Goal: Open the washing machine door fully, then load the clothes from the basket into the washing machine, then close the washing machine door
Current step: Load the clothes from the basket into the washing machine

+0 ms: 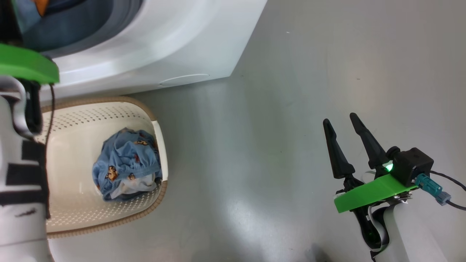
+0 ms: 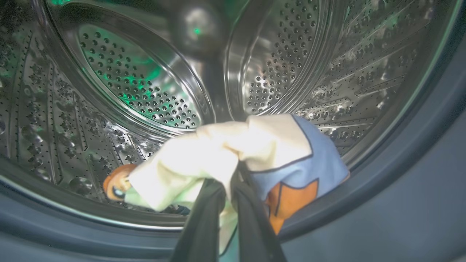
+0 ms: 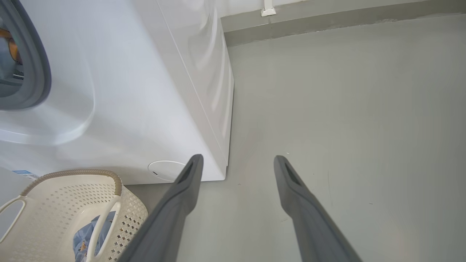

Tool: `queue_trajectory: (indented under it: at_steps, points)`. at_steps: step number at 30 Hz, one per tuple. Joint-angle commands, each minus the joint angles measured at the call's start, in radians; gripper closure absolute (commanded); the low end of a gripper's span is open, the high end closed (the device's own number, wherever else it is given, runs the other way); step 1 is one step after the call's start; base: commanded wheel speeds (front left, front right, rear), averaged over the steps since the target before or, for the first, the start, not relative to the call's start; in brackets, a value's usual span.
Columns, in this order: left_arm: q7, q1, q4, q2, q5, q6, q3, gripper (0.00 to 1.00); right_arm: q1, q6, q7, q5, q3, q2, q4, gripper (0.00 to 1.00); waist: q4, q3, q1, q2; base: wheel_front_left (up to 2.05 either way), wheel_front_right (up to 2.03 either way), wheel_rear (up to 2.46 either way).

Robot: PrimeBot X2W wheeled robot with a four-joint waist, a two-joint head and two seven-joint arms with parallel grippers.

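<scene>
My left gripper (image 2: pixel 233 182) is inside the steel drum (image 2: pixel 138 83) of the washing machine (image 1: pixel 156 47), shut on a cream, light blue and orange garment (image 2: pixel 262 153) that hangs just past the blue-grey rubber ring (image 2: pixel 418 153). An orange-brown piece (image 2: pixel 115 185) lies low in the drum to the left. The cream basket (image 1: pixel 109 109) stands on the floor in front of the machine, with light blue bear-print clothes (image 1: pixel 125 163) in it. My right gripper (image 1: pixel 341 122) hovers open over bare floor to the right, holding nothing. The washing machine door is out of view.
My pale left forearm (image 1: pixel 22 182) with its green bracket (image 1: pixel 25 65) covers the basket's left side. Grey floor (image 1: pixel 291 91) stretches right of the machine. A round white hatch (image 3: pixel 165 170) sits low on the machine front, and a wall base (image 3: pixel 327 22) runs behind.
</scene>
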Motion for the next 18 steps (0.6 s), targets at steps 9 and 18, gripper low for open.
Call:
queue_trajectory:
  at_steps: [9, 18]
  points:
    - [0.051, -0.164, 0.109, 0.090, 0.012, 0.008, -0.002, 1.00, 0.008, 0.002, -0.005, 0.011, 0.027, 0.006, -0.021, 0.00, -0.023, 0.052, 0.0000, -0.0001, 0.00, 0.00, 0.00]
    - [0.084, -0.331, 0.226, 0.119, 0.023, 0.008, -0.032, 1.00, 0.003, 0.002, -0.005, 0.013, 0.030, 0.006, -0.024, 0.00, -0.025, 0.101, 0.0000, -0.0001, 0.00, 0.00, 0.00]
